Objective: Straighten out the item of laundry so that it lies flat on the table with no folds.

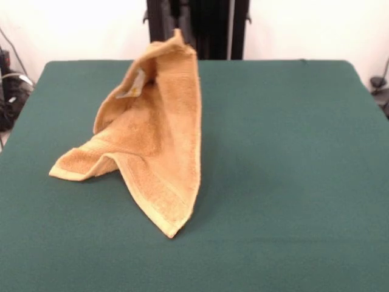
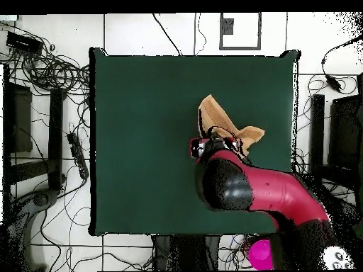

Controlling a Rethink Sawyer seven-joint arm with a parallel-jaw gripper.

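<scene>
Towel lifted to a peak over the desk

Your claw sits above the towel; it grips the peak. Below it, two corners trail on the desk.

Pretty clearly a robotics lab I'm driving here. The green felt table sits on a pale tiled floor, with tangled black cables sprawled all over the left of the overhead shot. The red and black arm comes in from the lower right, and bare white walls sit behind the pedestal.
</scene>
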